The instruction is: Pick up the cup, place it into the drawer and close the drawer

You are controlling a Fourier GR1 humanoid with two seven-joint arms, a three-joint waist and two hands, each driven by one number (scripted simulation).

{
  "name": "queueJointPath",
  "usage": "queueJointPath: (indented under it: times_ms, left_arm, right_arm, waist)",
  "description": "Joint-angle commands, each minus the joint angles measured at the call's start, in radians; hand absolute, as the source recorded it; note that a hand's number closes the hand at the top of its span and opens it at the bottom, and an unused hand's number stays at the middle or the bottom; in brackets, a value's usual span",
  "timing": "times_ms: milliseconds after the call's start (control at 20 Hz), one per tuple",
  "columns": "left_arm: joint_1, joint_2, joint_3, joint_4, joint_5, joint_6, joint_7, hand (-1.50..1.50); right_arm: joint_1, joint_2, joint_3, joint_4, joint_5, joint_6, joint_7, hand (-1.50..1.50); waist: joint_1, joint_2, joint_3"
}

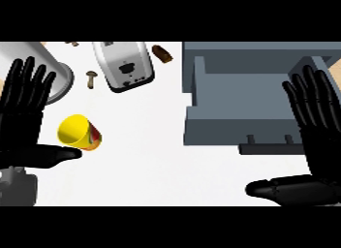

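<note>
A yellow cup (pixel 78 131) with a red patterned side stands upright on the white counter at the left, its mouth facing up. My left hand (pixel 12 123) stands open just left of it, fingers straight up, thumb tip right below the cup. The grey drawer (pixel 224 123) is pulled open at the right, its inside bare, a dark handle (pixel 270 148) on its front. My right hand (pixel 323 140) is open over the drawer's right side, fingers straight, thumb pointing left.
A white toaster (pixel 125 65) stands at the back middle. A small brown bottle (pixel 162 53) and a brown mushroom-like piece (pixel 92 78) lie near it. A white cylinder (pixel 41 60) stands at the back left. White counter stretches between cup and drawer.
</note>
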Motion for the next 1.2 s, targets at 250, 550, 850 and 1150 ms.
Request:
queueJointPath:
  times_ms: [250,550,850,1150]
  left_arm:
    - [0.067,0.006,0.03,0.077,-0.012,-0.03,-0.07,-1.5]
    - [0.125,-0.015,0.008,0.068,-0.051,-0.007,-0.067,-1.5]
    - [0.138,0.0,0.032,0.152,-0.08,-0.008,-0.115,-1.5]
    - [0.087,0.022,0.063,0.39,-0.113,-0.041,-0.262,-1.5]
  right_arm:
    - [0.048,0.003,0.005,-0.034,0.0,0.011,-0.015,-1.5]
    - [0.048,0.025,0.029,0.015,0.047,-0.007,-0.053,-1.5]
    - [0.067,-0.011,-0.024,-0.02,-0.022,0.033,-0.033,-1.5]
    - [-0.01,-0.021,-0.042,0.006,-0.035,0.026,0.0,-1.5]
  waist:
    - [-0.001,0.0,0.0]
    - [0.002,0.0,0.0]
    - [0.0,0.0,0.0]
    - [0.0,0.0,0.0]
